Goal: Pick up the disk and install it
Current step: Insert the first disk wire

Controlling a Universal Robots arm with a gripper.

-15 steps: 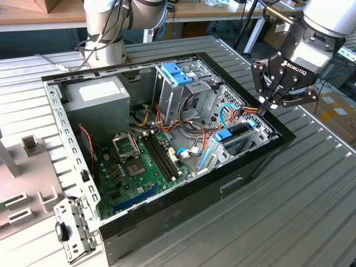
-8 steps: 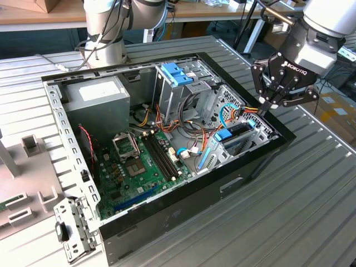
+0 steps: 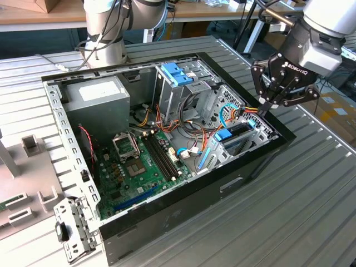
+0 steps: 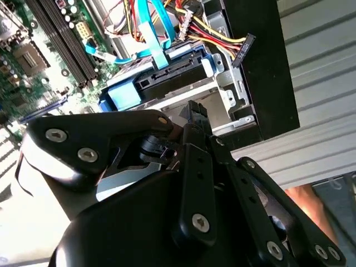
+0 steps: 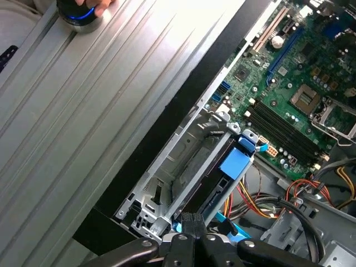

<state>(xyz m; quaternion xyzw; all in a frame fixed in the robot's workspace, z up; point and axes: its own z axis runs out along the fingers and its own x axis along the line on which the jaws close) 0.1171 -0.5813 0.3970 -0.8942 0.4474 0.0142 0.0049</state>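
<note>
One black two-finger gripper [image 3: 263,109] hanging clenched over a drive cage

Its fingers are pressing together with nothing between them, above the open black computer case [image 3: 194,196]. Just beneath the fingertips, the flat dark silvery disk with bright blue plastic rails and end tab [image 5: 236,163] is sitting inside the bare-metal drive cage [image 5: 167,167], beside the case's wall.

The drive cage [image 5: 167,167] hides most of the disk [image 5: 232,165], and the frame edge crops the gripper [image 5: 189,219].
</note>
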